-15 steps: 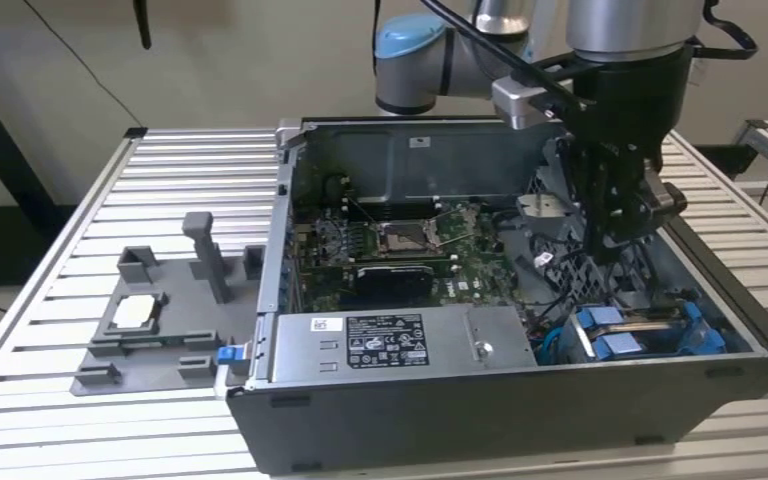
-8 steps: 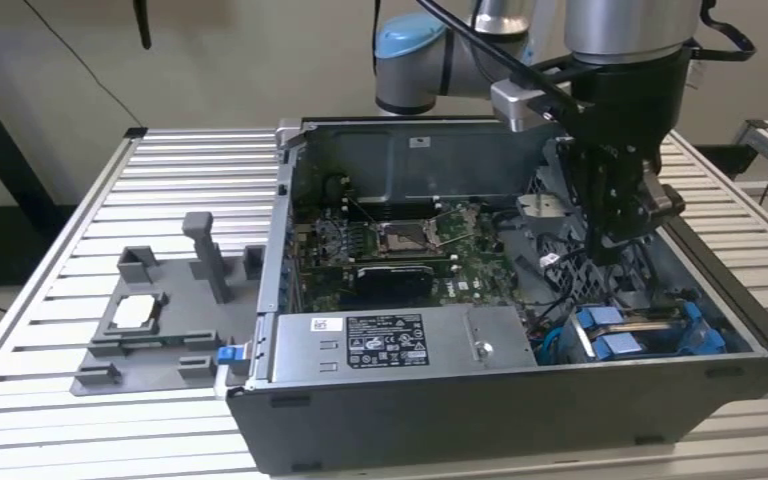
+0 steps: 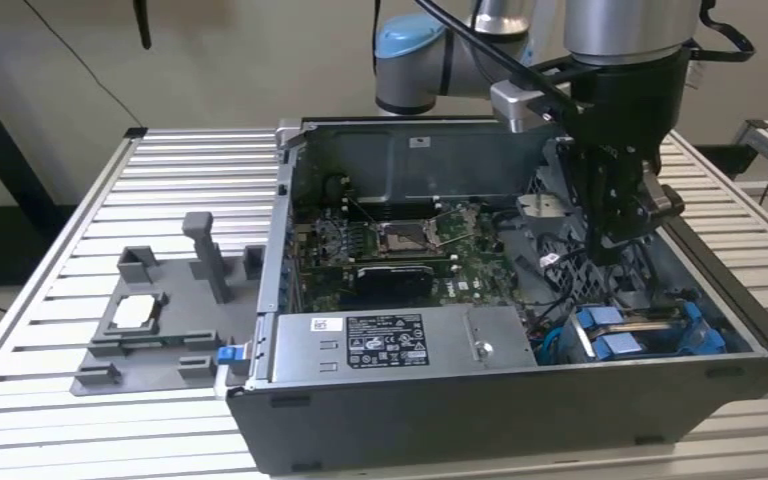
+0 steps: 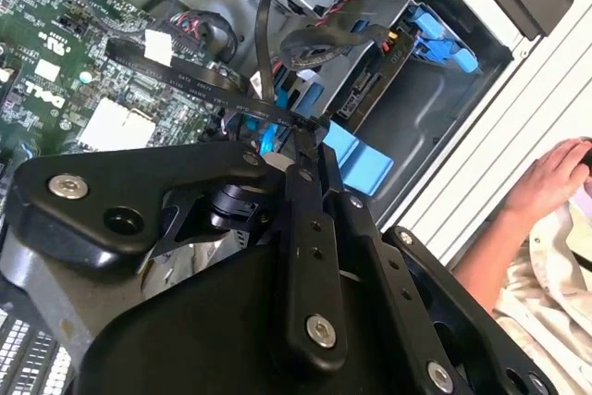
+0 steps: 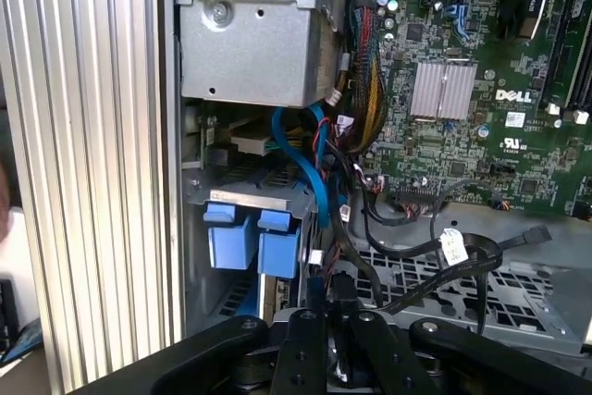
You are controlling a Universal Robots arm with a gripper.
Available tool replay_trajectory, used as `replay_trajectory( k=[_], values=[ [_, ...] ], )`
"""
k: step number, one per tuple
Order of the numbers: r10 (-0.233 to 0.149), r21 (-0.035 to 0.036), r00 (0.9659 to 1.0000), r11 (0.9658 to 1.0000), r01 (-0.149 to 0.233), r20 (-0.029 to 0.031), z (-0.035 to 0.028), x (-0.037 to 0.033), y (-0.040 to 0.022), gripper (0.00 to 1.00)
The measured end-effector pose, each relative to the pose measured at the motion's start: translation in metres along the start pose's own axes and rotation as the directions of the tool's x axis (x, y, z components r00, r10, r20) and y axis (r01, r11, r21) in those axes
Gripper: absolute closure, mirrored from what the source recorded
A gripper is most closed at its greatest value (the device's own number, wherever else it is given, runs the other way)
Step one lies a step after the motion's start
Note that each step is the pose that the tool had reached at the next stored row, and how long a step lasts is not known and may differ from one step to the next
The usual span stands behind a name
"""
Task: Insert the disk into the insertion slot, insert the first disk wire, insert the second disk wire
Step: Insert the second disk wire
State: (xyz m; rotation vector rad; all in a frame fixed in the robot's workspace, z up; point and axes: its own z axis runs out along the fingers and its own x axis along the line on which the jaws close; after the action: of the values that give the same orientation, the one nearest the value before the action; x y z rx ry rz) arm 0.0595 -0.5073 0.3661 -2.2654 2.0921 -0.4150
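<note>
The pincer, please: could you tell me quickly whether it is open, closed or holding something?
Pincer: closed, gripping the end of a black flat wire.

A slatted metal table (image 3: 184,170) carries an open computer case (image 3: 491,425) and a grey fixture (image 3: 157,345).

One gripper (image 3: 614,248), one computer case (image 3: 491,425), one power-supply box (image 3: 398,342), seemingly two blue tabs (image 5: 233,243), one hand (image 4: 553,175).

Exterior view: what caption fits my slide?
The tool hangs inside the open computer case, near the blue-trimmed insertion slot.
</note>
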Motion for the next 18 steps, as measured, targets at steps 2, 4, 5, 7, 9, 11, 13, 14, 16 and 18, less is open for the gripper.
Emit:
replay_trajectory(
  k=[2, 4, 5, 7, 9, 11, 13, 14, 16, 18],
  values=[
    [0.000, -0.0031, 1.0000, 1.0000, 0.000, 0.0008, 0.0007, 0.0027, -0.0013, 0.84],
    [0.000, -0.0055, 1.0000, 1.0000, 0.000, 0.0055, 0.0014, 0.0054, -0.0023, 0.84],
    [0.001, -0.0065, 1.0000, 1.0000, 0.000, 0.0084, 0.0018, 0.0069, -0.0026, 0.84],
    [0.001, -0.0089, 0.9999, 1.0000, -0.001, 0.0139, 0.0025, 0.0101, -0.0032, 0.84],
    [0.002, -0.0112, 0.9998, 0.9999, -0.002, 0.0195, 0.0032, 0.0135, -0.0037, 0.84],
    [0.003, -0.0133, 0.9997, 0.9999, -0.002, 0.0244, 0.0039, 0.0171, -0.0040, 0.84],
    [0.003, -0.0152, 0.9996, 0.9999, -0.003, 0.0282, 0.0047, 0.0208, -0.0041, 0.84],
    [0.003, -0.0159, 0.9996, 0.9999, -0.003, 0.0297, 0.0051, 0.0226, -0.0042, 0.84],
    [0.004, -0.0177, 0.9995, 0.9998, -0.003, 0.0320, 0.0058, 0.0264, -0.0044, 0.84],
    [0.004, -0.0185, 0.9994, 0.9998, -0.004, 0.0354, 0.0068, 0.0297, -0.0046, 0.84]
  ],
)
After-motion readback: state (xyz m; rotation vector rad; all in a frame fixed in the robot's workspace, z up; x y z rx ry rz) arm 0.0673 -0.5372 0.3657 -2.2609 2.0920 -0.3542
